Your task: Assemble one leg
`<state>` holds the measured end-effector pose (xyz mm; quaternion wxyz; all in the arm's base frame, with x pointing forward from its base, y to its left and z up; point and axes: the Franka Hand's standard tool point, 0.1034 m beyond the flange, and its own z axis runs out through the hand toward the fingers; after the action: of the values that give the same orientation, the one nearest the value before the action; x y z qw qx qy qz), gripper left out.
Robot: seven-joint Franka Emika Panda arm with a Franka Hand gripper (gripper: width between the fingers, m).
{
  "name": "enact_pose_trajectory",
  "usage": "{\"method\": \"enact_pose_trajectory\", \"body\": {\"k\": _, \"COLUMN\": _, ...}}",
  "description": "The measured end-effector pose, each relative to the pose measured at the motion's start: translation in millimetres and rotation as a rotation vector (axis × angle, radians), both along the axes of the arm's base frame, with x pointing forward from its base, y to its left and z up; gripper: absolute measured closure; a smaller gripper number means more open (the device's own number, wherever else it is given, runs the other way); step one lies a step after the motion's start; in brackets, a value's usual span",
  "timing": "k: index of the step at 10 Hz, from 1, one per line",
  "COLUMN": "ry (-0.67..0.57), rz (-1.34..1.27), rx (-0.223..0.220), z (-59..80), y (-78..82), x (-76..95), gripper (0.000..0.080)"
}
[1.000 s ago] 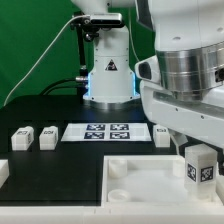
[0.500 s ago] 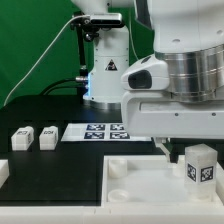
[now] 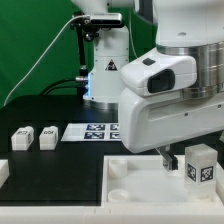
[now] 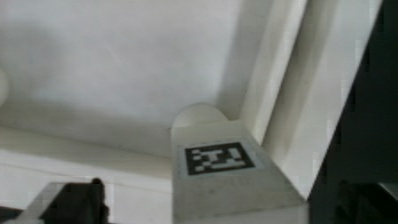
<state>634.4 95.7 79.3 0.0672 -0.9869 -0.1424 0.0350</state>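
Arm (image 3: 165,90) swung toward exterior view's left; hand (image 3: 170,159) opening unclear; tagged leg (image 3: 202,165) upright.

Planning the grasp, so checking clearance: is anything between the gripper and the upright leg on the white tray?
Nothing visible does. The leg stands alone on the tray, and only bare tray surface lies between it and the gripper.

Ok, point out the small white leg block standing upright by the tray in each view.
Exterior view: the small white rectangular leg block stands upright low at the exterior view's right, at a corner of the large white plastic tray, with its tag facing the camera.
Wrist view: the same block is close to the camera, tag visible.
Shared landmark: the tray's raised rim, beside the block in both.
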Motion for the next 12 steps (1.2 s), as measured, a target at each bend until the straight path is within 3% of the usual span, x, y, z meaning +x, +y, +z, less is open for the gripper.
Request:
{"method": "enact_pose_trajectory", "body": {"k": 2, "ry": 0.0, "rz": -0.001, "rx": 0.0, "z": 0.0, "y": 0.1, "x": 0.0, "gripper": 0.019}}
{"method": "enact_pose_trajectory", "body": {"k": 4, "ry": 0.0, "rz": -0.001, "rx": 0.0, "z": 0.0, "y": 0.1, "x": 0.0, "gripper": 0.0478}}
{"method": "enact_pose_trajectory", "body": {"k": 9, "ry": 0.004, "rz": -0.034, "rx": -0.002, "z": 0.1, "y": -0.1, "x": 0.1, "gripper": 0.0508}}
{"method": "enact_pose_trajectory", "body": {"k": 12, "ry": 0.043, "rz": -0.442, "rx": -0.033, "z": -1.0, "y": 3.9, "x": 1.0, "gripper": 0.0507}}
